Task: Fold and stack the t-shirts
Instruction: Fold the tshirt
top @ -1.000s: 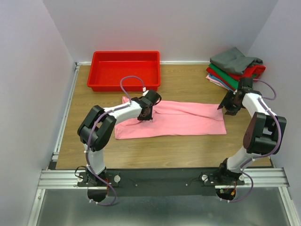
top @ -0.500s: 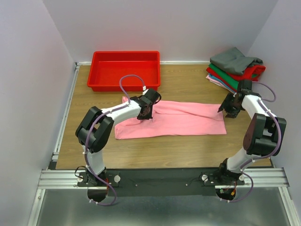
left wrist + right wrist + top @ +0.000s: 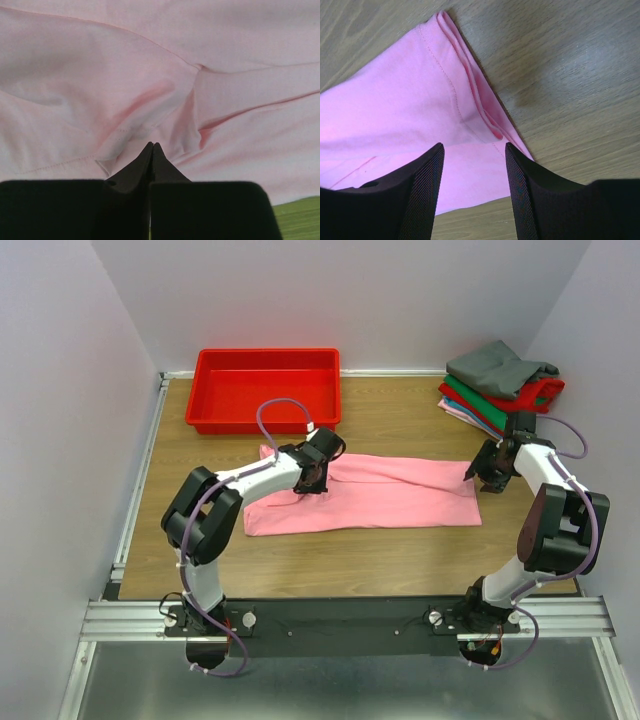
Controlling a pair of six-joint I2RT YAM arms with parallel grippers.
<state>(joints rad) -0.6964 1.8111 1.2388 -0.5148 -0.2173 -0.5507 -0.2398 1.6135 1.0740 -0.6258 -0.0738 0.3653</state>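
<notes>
Tabletop (image 3: 400,560), pink t-shirt (image 3: 400,498): left gripper (image 3: 152,146) shut just above it (wrist view), right gripper (image 3: 474,146) apart

Soft matt cloth on the pink t-shirt (image 3: 380,495), finely woven, with a stitched hem and shallow creases. Under it, wood-grain table (image 3: 400,560), smooth, with a faint satin sheen. Up at eleven o'clock, red tray (image 3: 265,390) in glossy moulded plastic. At two o'clock, more matt cloth: folded t-shirts (image 3: 500,380) in grey, red, green and pale. Along six o'clock, brushed bare-metal rail (image 3: 350,618). Left gripper (image 3: 152,150): smooth matt black plastic. Right gripper (image 3: 474,147): same black, pads (image 3: 425,190) rough with a fine mesh texture. Arm shells (image 3: 260,475) in smooth white and black plastic, cables (image 3: 280,403) in smooth purple sheathing.
</notes>
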